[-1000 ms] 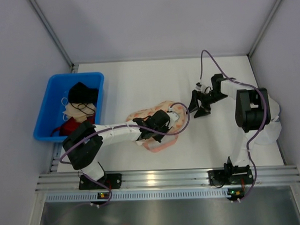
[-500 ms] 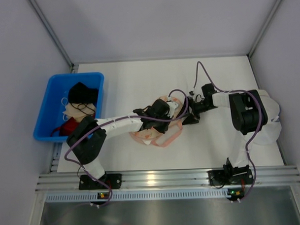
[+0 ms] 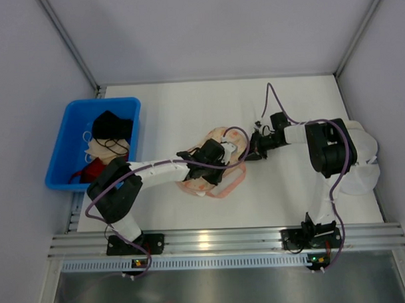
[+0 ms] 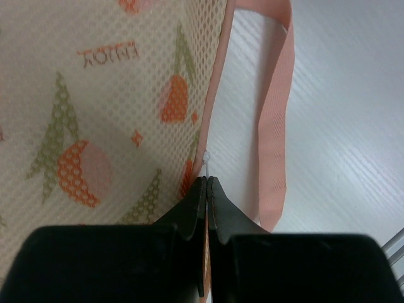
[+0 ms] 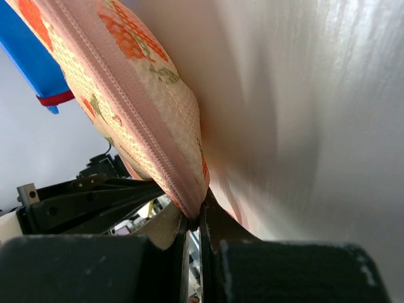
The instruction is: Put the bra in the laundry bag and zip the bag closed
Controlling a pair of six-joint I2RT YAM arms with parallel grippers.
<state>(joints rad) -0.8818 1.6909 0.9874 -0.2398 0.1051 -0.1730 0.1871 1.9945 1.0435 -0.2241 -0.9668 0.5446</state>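
You have one laundry bag (image 3: 216, 165) lying mid-counter (image 3: 277, 195), pinched from two sides. Your left fingers (image 4: 207, 189) are clamped on the edge of its printed mesh panel, and your right fingers (image 5: 196, 218) on its seamed end. One blue bin (image 3: 59, 153) at far left holds three garments (image 3: 110, 126): black, beige and red.

the top view is bright and even, with only soft shadows; a small glare sits on the metal rail (image 3: 206, 243) at 6 o'clock. in the right wrist view the table (image 5: 315, 95) is blurred and shiny toward 2 o'clock — the laundry bag (image 5: 145, 82) is sharp.
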